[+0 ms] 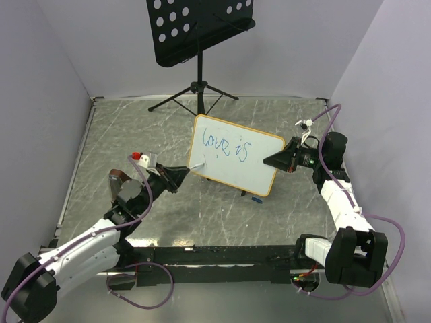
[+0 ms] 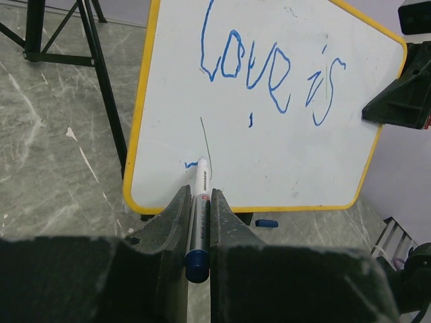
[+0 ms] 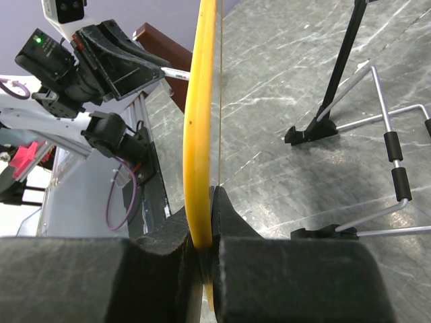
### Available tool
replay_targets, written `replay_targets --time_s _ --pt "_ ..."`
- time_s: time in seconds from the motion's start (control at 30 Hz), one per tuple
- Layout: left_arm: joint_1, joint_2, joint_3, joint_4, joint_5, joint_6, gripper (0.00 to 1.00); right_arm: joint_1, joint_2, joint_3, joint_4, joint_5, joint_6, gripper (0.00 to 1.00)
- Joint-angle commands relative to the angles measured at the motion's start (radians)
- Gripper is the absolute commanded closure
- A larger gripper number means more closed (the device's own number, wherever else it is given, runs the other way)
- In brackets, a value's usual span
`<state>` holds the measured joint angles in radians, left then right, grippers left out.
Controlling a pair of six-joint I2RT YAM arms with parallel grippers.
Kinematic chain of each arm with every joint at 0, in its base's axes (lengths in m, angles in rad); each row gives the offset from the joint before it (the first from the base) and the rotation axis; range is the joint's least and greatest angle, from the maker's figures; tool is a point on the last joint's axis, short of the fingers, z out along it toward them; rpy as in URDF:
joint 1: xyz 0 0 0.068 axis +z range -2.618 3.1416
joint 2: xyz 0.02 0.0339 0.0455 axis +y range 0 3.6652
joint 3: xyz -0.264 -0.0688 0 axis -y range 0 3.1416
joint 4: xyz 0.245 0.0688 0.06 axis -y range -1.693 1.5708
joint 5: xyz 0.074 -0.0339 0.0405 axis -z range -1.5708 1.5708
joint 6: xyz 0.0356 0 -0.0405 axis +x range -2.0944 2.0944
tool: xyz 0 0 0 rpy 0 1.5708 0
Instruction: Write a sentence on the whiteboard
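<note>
Near the middle of the grey marbled table, we see the whiteboard standing up, its right edge pinched between the closed fingers of the right gripper. The left gripper is clamped on a marker whose tip touches the board's lower left corner (a small blue stroke sits there), below the sentence, which reads only "love is" in blue loops.

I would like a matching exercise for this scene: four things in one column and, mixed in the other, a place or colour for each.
1 board
2 marker
3 stand
4 words

A black, at the far side
B pinched in the left fingers
C blue, two of them
D edge clamped by the right fingers

Pairs: 1-D, 2-B, 3-A, 4-C
</note>
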<state>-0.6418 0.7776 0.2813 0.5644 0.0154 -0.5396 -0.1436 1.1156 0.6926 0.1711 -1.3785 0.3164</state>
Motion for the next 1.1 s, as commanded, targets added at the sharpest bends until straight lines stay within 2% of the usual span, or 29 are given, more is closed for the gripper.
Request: replay_targets --time_s 0.0,0.43,1.07 --pt "0.005 0.011 0.053 0.074 0.008 -0.003 0.99 0.004 -0.016 0.022 0.067 -0.06 -0.002 1.0" --pt "0.004 -0.029 0.055 -0.003 -0.107 0.023 0.99 0.003 -0.017 0.022 0.067 -0.06 0.0 1.0" --pt "0.008 -0.031 0.045 -0.127 -0.077 -0.003 0.99 0.004 -0.023 0.021 0.071 -0.06 0.004 1.0"
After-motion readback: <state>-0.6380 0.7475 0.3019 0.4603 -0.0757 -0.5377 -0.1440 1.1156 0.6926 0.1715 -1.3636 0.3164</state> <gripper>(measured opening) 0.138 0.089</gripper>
